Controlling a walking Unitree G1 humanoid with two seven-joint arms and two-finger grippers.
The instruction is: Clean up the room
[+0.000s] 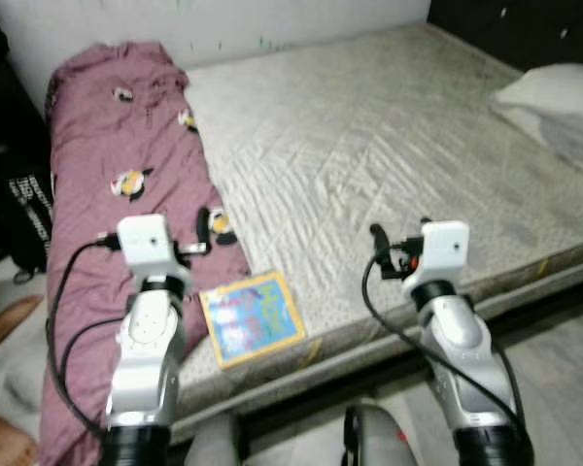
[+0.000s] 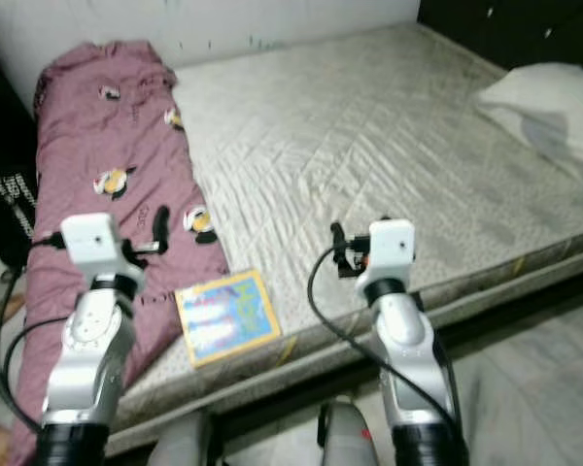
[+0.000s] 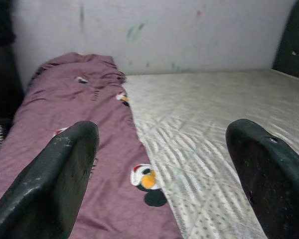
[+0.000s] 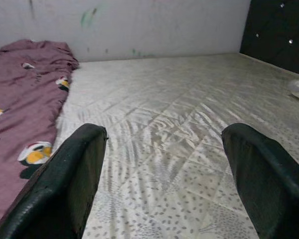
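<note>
Evidently both arms are being held up over the near edge of the mattress (image 1: 389, 165), ready to reach rather than gripping anything: the left gripper (image 3: 159, 164) is gaping wide with nothing between its fingers, and the right gripper (image 4: 162, 164) is standing just as wide and just as empty. Between the two arms, nearer the left one, a colourful picture book (image 1: 252, 316) is lying flat at the mattress's near edge, just right of the maroon blanket (image 1: 107, 146); it is sitting below and short of both grippers, likely the first thing to tidy. Farther off, the blanket is stretching along the left side toward the wall, while a white pillow (image 1: 554, 97) is resting at the far right.
</note>
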